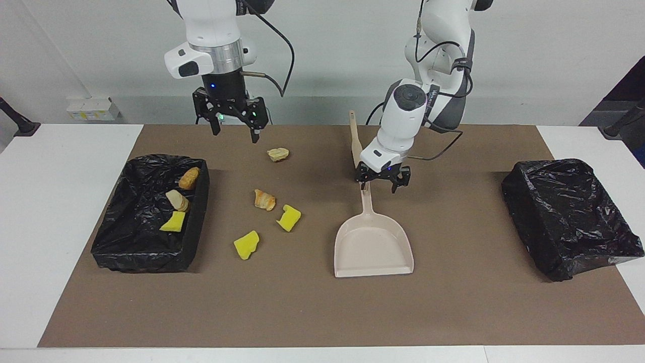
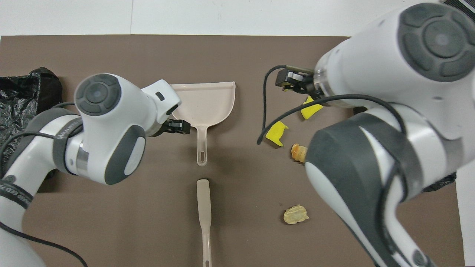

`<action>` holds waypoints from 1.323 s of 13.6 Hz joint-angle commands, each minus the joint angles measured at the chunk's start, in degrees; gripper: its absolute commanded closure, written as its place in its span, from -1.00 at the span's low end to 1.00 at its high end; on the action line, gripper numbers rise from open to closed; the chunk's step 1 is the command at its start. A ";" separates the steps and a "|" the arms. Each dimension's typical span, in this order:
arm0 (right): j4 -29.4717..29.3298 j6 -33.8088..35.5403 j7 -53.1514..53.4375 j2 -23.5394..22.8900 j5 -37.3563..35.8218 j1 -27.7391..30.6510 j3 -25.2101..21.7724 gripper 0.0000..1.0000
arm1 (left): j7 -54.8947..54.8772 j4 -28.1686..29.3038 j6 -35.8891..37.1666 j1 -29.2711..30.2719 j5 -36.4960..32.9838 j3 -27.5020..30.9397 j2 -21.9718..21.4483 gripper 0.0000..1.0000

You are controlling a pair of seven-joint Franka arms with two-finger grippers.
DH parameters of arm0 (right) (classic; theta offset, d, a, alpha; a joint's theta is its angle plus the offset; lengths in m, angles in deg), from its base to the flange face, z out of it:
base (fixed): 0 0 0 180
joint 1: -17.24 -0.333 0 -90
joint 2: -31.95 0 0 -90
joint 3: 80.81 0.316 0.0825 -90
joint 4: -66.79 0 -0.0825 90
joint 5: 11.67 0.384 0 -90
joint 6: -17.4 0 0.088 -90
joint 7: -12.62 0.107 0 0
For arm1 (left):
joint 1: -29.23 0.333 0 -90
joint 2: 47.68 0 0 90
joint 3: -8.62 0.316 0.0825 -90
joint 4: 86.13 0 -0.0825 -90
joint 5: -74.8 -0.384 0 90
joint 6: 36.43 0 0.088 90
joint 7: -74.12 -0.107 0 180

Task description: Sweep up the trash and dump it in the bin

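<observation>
Brown mat (image 1: 453,302) on white table (image 1: 50,212), grey wall, both grippers' fingers spread wide, holding nothing

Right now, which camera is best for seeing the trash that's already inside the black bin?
The facing view. The bin lies open there, with three pieces of trash showing inside: two brown and one yellow. In the overhead view the right arm covers nearly all of that bin, so nothing inside it shows.
</observation>
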State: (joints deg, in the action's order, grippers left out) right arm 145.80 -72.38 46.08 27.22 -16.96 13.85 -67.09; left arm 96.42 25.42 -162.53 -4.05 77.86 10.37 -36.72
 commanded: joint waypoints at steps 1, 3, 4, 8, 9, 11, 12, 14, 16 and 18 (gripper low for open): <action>2.37 2.40 -5.23 2.80 1.69 3.46 0.52 -1.00 | 3.44 1.12 -2.40 -2.66 0.19 1.15 1.16 -1.00; 2.37 4.34 -7.70 3.07 1.78 4.96 0.52 -1.00 | 4.60 1.21 -3.01 -3.03 0.19 1.15 1.61 -0.87; 2.37 4.43 -9.36 3.07 2.65 5.92 0.43 -1.00 | 4.68 1.47 -3.19 -2.94 0.19 1.15 1.70 -0.80; 3.60 8.30 -12.19 4.12 3.09 7.07 0.35 -1.00 | 5.12 2.44 -4.24 -3.20 0.19 1.15 2.14 -0.47; 3.95 8.48 -12.19 4.56 3.53 7.33 0.35 -1.00 | 5.12 2.62 -4.16 -3.38 0.19 1.15 2.14 -0.39; 4.13 7.87 -12.28 4.56 4.94 7.43 0.35 -1.00 | 5.04 2.53 -3.89 -3.47 0.19 1.23 2.14 0.12; 4.13 7.78 -12.36 4.56 4.94 7.43 0.35 -1.00 | 4.34 2.36 -3.80 -3.38 0.10 1.15 2.14 0.64; 4.13 7.60 -12.28 4.56 4.94 7.34 0.35 -1.00 | 3.20 1.83 -3.19 -2.50 0.10 1.23 2.05 1.00; 4.04 6.99 -12.10 4.47 4.94 7.25 0.35 -1.00 | -0.48 0.69 -2.40 -0.49 0.10 1.32 1.88 1.00; 4.04 6.98 -12.10 4.56 4.94 7.07 0.35 -1.00 | -8.01 -1.67 0.48 2.58 0.10 1.32 1.70 1.00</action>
State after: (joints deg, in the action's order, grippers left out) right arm 147.94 -64.08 35.65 30.19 -13.83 19.92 -67.10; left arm 94.70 25.75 -164.78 -4.34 77.84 11.67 -34.10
